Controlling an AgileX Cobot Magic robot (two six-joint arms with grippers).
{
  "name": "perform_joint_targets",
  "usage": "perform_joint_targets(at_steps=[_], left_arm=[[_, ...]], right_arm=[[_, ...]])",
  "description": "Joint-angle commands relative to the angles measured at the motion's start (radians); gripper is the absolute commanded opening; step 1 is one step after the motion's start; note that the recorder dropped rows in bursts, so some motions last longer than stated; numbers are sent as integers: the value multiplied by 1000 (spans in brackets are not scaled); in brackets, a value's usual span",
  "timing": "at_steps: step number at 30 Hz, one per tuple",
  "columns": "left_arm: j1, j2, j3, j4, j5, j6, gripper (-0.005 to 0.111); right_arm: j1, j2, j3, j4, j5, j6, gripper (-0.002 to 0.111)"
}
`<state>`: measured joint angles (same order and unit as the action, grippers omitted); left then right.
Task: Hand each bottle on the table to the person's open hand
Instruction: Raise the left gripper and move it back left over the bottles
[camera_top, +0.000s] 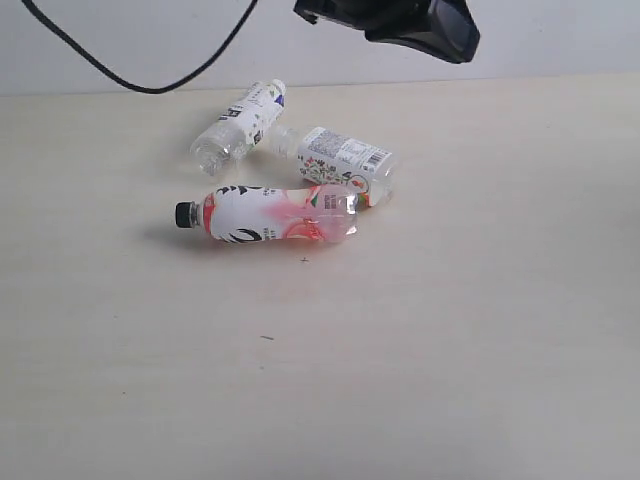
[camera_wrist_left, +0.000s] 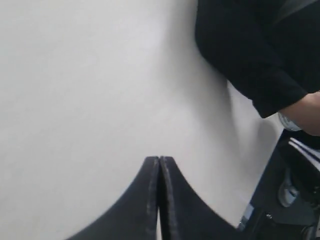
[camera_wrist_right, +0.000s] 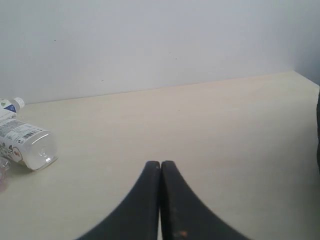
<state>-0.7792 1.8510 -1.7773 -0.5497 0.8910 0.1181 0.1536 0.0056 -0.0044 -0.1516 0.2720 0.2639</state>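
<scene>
Presently, three bottles lie on their sides on the table (camera_top: 480, 350), clustered left of centre toward the far side.

- Pink bottle (camera_top: 272, 214): nearest of the group, black cap pointing left, base touching or almost touching the floral bottle.
- Floral bottle (camera_top: 342, 160): just behind, rightmost.
- Dark-print bottle (camera_top: 240, 122): farthest, lying at an angle.
- Left gripper (camera_wrist_left: 159, 162): fingers pressed together, empty, facing down over the table. A hand (camera_wrist_left: 311, 111) with a dark sleeve (camera_wrist_left: 250, 55) shows at the view's edge; I cannot tell whether it is open.
- Right gripper (camera_wrist_right: 160, 165): fingers together, empty, looking across the table.

Step judged: fetching the next bottle. Part the fingers first. Take the pink bottle at mid-label, square to its length, so it neither rolls nor nudges its neighbour. Lift it clear before swinging toward the hand.
</scene>
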Motion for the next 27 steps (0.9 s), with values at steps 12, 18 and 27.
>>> perform_joint_targets(at_steps=[12, 18, 27], left_arm=[[3, -134, -3, 415, 289, -177, 0], [3, -153, -3, 427, 330, -175, 0], [3, -169, 42, 507, 330, -177, 0]], right_arm=[[3, -6, 4, -4, -8, 0, 0], [3, -6, 4, -4, -8, 0, 0], [3, -6, 4, -4, -8, 0, 0]])
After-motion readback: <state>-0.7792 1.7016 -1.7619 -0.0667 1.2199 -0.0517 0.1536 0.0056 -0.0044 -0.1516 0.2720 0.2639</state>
